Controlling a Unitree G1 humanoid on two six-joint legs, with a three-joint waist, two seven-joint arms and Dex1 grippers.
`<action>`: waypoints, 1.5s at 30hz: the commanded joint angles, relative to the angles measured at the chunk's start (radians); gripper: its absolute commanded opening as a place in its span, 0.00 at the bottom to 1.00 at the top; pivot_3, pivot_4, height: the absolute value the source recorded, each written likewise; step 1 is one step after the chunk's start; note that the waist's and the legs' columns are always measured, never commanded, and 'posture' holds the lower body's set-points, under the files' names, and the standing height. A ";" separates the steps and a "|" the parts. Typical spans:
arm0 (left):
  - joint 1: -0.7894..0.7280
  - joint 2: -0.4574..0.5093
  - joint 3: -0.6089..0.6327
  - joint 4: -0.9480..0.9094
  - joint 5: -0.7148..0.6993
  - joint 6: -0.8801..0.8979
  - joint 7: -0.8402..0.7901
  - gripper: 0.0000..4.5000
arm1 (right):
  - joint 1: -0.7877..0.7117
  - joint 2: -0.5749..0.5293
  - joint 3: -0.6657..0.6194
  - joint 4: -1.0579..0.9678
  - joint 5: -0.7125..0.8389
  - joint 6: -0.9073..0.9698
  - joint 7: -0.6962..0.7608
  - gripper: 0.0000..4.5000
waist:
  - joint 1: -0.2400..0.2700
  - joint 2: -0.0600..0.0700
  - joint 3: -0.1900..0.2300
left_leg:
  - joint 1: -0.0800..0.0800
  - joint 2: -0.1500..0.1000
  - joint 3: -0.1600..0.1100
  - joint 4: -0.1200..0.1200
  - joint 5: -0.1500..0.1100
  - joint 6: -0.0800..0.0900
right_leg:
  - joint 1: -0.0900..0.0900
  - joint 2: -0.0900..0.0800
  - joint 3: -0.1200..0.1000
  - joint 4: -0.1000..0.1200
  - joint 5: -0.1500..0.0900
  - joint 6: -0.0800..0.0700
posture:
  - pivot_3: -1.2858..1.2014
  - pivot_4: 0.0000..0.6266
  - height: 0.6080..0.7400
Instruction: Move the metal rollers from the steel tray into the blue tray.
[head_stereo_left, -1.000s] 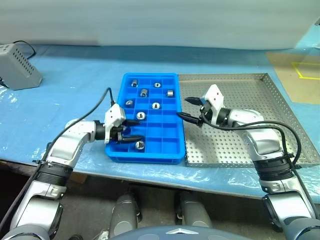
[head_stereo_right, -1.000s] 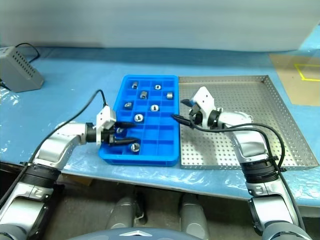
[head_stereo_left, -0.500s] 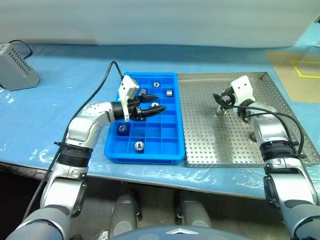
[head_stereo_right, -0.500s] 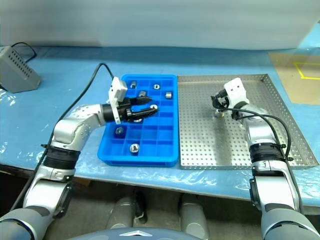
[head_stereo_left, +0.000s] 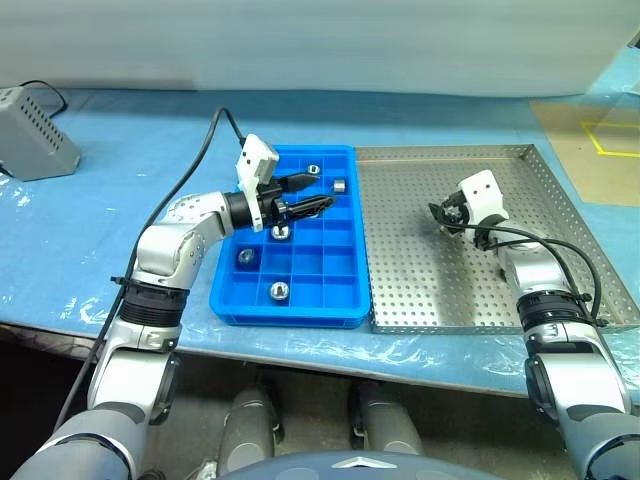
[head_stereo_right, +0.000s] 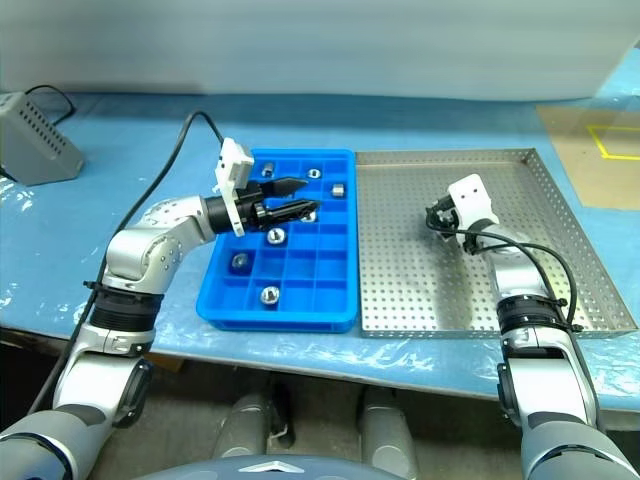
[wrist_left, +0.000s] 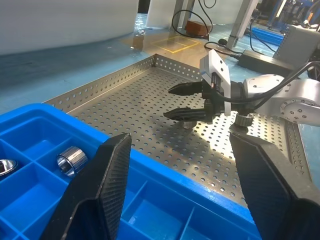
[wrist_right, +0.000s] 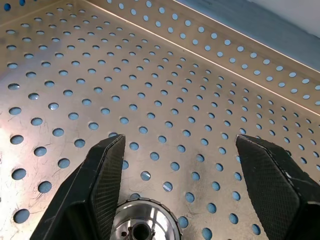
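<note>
The blue tray (head_stereo_left: 290, 318) holds several metal rollers, among them one (head_stereo_left: 281, 231) near its middle and one (head_stereo_left: 279, 290) near its front. My left gripper (head_stereo_left: 312, 192) hovers open and empty over the tray's far end, pointing toward the steel tray (head_stereo_left: 470, 290). My right gripper (head_stereo_left: 438, 214) is low over the steel tray, open. One roller (wrist_right: 142, 222) stands on the perforated floor between its two fingers, untouched. The left wrist view shows this same roller (wrist_left: 187, 123) just under the right gripper (wrist_left: 170, 102).
A grey box (head_stereo_left: 35, 145) sits at the table's far left. A brown sheet with yellow tape (head_stereo_left: 590, 150) lies at the far right. A black cable arcs over the left arm. The trays sit side by side near the table's front edge.
My left gripper rose from the blue tray's front to its far end. My right gripper swung from the blue tray's edge rightward, down over the roller on the steel tray.
</note>
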 joint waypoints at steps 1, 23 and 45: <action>-0.007 0.002 0.017 -0.014 -0.010 -0.004 0.005 0.73 | 0.024 -0.016 -0.016 -0.052 0.006 -0.004 0.020 0.80 | 0.000 0.000 0.000 | 0.000 0.000 0.000 0.000 0.000 0.000 | 0.000 0.000 0.000 0.000 0.000 0.000 | 0.40 0.24 1.00; -0.012 0.004 -0.008 0.039 0.041 -0.051 -0.003 0.74 | 0.141 -0.017 -0.036 -0.213 0.042 0.107 0.099 0.44 | 0.000 0.000 0.000 | 0.001 0.000 0.000 0.000 -0.001 -0.001 | 0.001 0.000 0.000 -0.001 0.000 0.000 | 0.40 0.24 1.00; 0.110 0.273 0.049 -0.092 -0.029 -0.028 -0.229 0.74 | 0.086 0.116 0.125 -0.757 0.258 0.355 0.342 0.38 | 0.002 0.000 0.001 | 0.003 0.001 0.000 -0.008 -0.001 -0.003 | 0.001 0.001 0.000 -0.005 0.000 0.000 | 0.42 0.24 1.00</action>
